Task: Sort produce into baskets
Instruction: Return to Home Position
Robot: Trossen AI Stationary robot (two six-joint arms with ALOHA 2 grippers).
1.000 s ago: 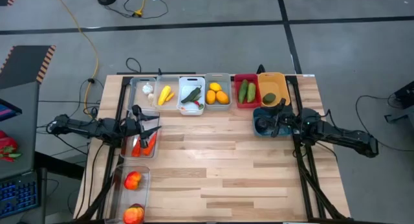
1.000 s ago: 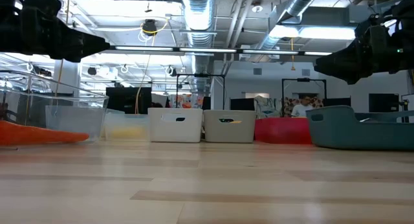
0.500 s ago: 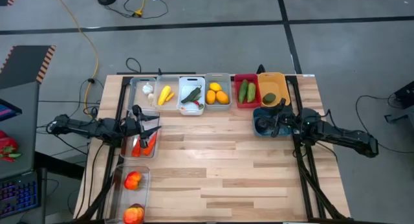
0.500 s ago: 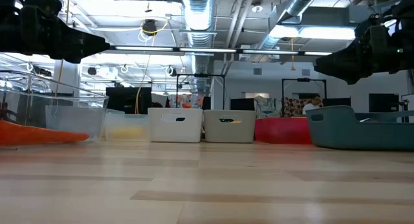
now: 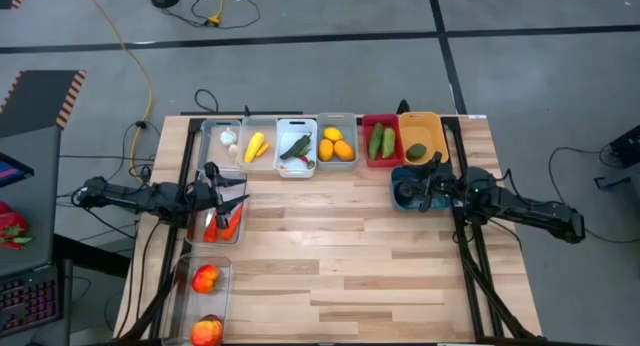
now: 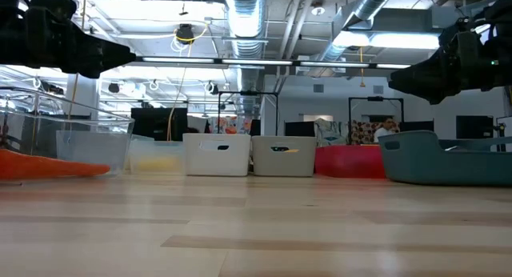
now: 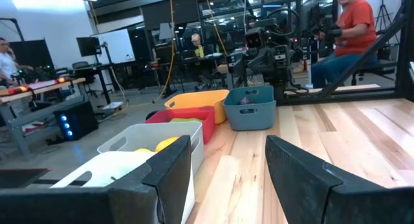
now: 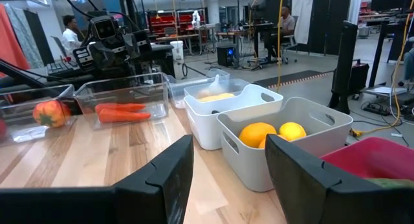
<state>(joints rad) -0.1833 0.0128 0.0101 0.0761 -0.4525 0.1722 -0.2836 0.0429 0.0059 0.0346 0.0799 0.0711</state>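
Observation:
The baskets stand in a row at the far edge: clear with white garlic (image 5: 228,138), clear with yellow pieces (image 5: 255,146), white with a dark green pepper (image 5: 296,148), grey with lemons (image 5: 336,146), red with cucumbers (image 5: 381,142), and orange-yellow (image 5: 420,146). A teal basket (image 5: 405,193) stands just in front of the orange-yellow one. A clear bin of carrots (image 5: 222,224) stands at the left. My left gripper (image 5: 240,199) hovers open and empty over the carrot bin's far end. My right gripper (image 5: 425,191) hovers open and empty over the teal basket.
One clear bin with two red tomatoes (image 5: 205,279) (image 5: 207,331) stands along the left edge near the front. The wooden tabletop (image 5: 340,256) between the arms is bare. People sit and stand in the room beyond the table (image 7: 349,23).

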